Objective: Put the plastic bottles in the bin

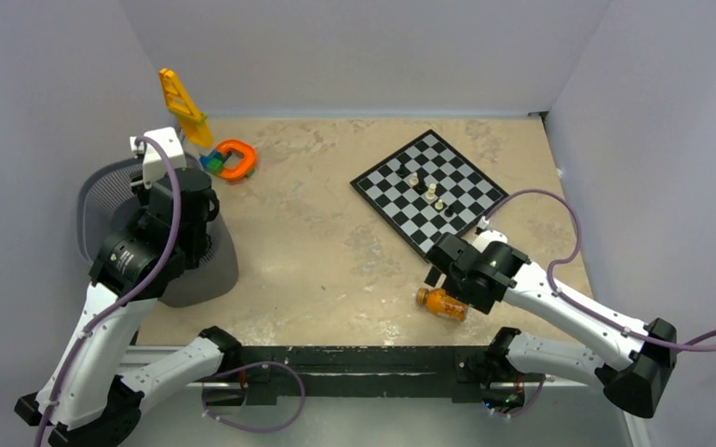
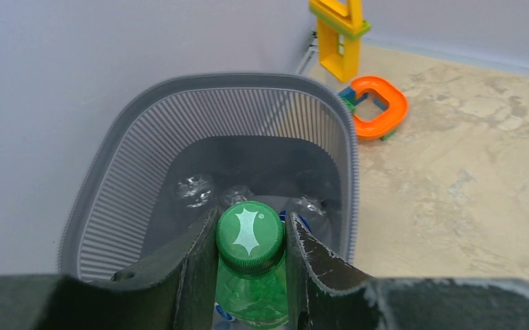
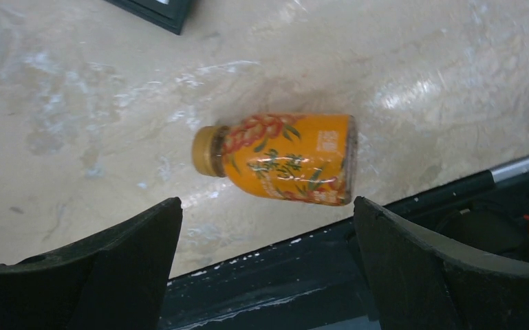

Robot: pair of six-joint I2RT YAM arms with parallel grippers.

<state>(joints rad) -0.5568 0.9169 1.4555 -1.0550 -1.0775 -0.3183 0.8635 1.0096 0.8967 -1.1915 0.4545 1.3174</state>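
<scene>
My left gripper (image 2: 251,237) is shut on the green bottle (image 2: 250,237) at its cap and holds it above the grey mesh bin (image 2: 117,179). Clear bottles (image 2: 194,190) lie on the bin's floor, one with a blue label (image 2: 296,218). In the top view the left arm (image 1: 163,219) hangs over the bin (image 1: 102,191). The short orange bottle (image 3: 282,158) lies on its side near the table's front edge; it also shows in the top view (image 1: 442,303). My right gripper (image 3: 268,213) is open just above it, its fingers (image 3: 137,240) apart and empty.
A chessboard (image 1: 428,191) with white pieces (image 1: 431,194) lies at the back right. Orange and yellow toys (image 1: 228,158) stand by the back left, next to the bin. A dark rail (image 1: 354,358) runs along the table's front edge.
</scene>
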